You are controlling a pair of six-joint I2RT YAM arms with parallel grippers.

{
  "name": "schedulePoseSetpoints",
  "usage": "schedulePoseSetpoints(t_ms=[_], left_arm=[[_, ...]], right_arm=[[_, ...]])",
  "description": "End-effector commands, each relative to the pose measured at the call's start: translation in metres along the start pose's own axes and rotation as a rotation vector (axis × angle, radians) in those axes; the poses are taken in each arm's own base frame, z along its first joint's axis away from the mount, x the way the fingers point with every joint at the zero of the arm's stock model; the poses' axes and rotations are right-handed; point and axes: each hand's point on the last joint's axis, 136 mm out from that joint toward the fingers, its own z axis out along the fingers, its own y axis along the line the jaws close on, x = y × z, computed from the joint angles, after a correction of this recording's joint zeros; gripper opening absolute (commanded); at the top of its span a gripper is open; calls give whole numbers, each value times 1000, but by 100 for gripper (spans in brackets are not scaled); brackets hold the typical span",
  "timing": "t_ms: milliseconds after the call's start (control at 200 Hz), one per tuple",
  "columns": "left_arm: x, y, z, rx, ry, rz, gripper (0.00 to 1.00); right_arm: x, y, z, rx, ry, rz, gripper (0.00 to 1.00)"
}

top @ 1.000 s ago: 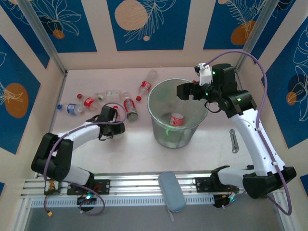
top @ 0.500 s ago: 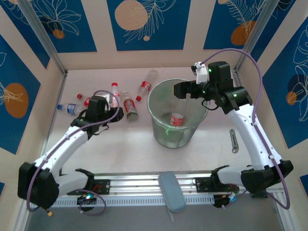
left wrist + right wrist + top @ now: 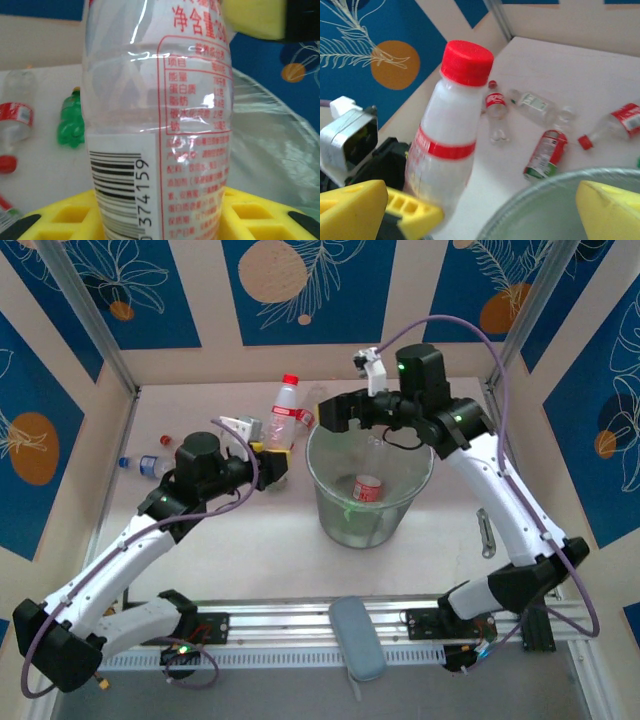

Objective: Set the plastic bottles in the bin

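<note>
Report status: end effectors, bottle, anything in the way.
Left end effector shut on red-capped bottle, raised beside bin. Right end effector open at bin's far rim, close to bottle's path. Another bottle already inside.

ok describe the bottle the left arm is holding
The held bottle is translucent plastic with a red cap, a thin red band and a label with red print and a barcode. It stands nearly upright above the table, just left of the bin, its lower end clamped between the left gripper's yellow fingers.
</note>
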Motion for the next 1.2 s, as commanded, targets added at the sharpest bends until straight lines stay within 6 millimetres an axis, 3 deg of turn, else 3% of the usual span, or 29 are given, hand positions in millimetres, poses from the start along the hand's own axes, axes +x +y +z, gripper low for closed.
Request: schedulePoseSetpoints(t_ms=[0,185,325,500,615,705,815,905,1090,1195], left_arm=[[-23,-31,-6,105,-79,94,41],[-18,-35,0,115,-62,96,41],[-17,-31,1,94,-65,92,41],[-16,-24,0,57,-73,77,41],[-17,-25,-1,56,-72,67,44],[-18,-26,-3,63,-77,59,53],[-23,-30,-6,82,-107,52,81],[-26,-34,-9,102,-126,48,91],[-22,-27,-4,71,-99,36,91],[-20,-25,3,59,-73,31,89]], right_arm=[[-11,13,13,-67,-11,26,97],[-14,25,34,-147,6,39,96],[-7,37,43,-205,47,37,76],[-4,38,43,-206,55,39,49],[-5,40,42,-212,52,34,42],[-8,42,39,-217,39,25,37],[-16,43,35,-211,9,5,35],[-32,43,24,-192,-45,-25,35],[-80,39,-27,-105,-204,-101,34],[-93,25,-59,-34,-262,-109,34]])
